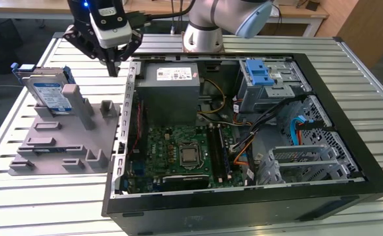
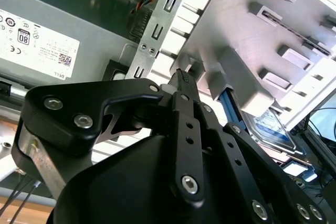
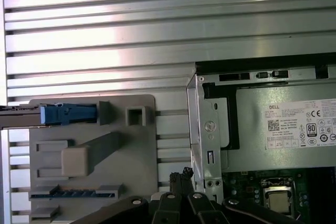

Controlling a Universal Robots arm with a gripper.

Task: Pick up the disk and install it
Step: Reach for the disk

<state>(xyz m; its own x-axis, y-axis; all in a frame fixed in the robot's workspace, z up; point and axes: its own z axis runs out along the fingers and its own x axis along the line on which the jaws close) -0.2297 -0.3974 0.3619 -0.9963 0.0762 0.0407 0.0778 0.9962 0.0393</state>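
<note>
Exterior view | disk point(image 1: 49, 93) on edge, upright in grey holder point(image 1: 63, 140) | hand point(image 1: 113, 70) closed, empty

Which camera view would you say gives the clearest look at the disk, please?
The exterior view: the disk stands upright in the grey holder, its blue-and-white label facing the camera. The first wrist view shows it edge-on, mostly its blue rail. The second wrist view catches part of its label behind the holder.

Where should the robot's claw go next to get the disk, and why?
Probably a slide toward the exterior view's left, until it is over the disk. The gripper hangs empty and shut above the gap between the grey holder and the computer case, while the disk stands upright in that holder.
</note>
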